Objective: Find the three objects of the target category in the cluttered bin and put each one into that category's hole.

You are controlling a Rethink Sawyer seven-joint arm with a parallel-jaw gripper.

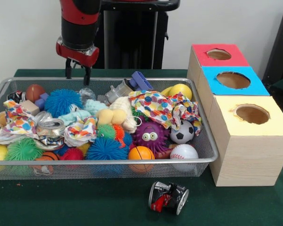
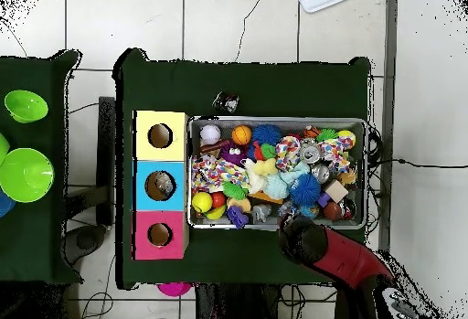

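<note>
The wire mesh bin (image 1: 208,146) is full of toys; it also shows in the overhead view (image 2: 279,121). One wrinkly clear bottle (image 1: 87,93) lies at the bin's far edge. A second clear bottle (image 1: 117,91) lies to its right beside a purple-blue block. My gripper (image 1: 78,73) hangs open and empty just above the first bottle, a little to its left, apart from it. In the overhead view the arm (image 2: 315,242) covers the gripper. The red-topped hole (image 1: 219,54) is the farthest on the box; it also shows overhead (image 2: 160,234).
The blue-topped hole (image 1: 233,80) and the yellow-topped hole (image 1: 252,114) sit nearer the camera. A crushed can (image 1: 168,197) lies on the green cloth in front of the bin. Polka-dot paper wads (image 1: 162,108), spiky balls and sports balls fill the bin. Green bowls (image 2: 26,174) stand on a side table.
</note>
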